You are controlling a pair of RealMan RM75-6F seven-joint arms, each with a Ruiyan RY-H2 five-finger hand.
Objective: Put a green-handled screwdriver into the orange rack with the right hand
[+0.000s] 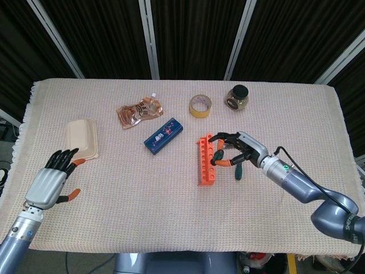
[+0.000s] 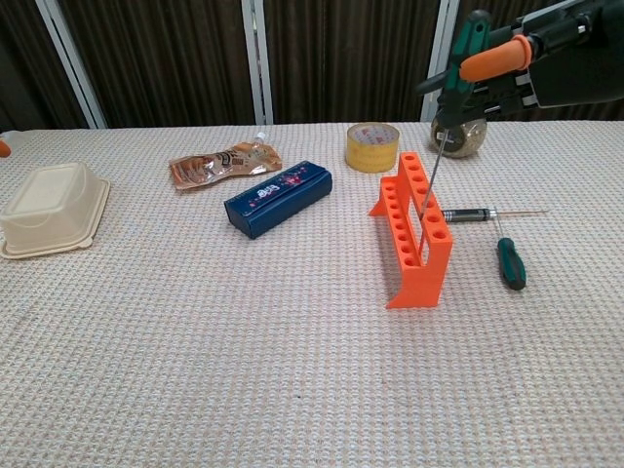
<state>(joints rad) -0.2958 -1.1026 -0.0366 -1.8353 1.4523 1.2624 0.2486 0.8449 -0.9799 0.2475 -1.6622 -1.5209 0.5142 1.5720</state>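
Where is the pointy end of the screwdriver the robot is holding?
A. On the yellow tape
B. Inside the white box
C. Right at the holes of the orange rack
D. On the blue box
C: the right hand holds the screwdriver with its tip at the rack's top holes.
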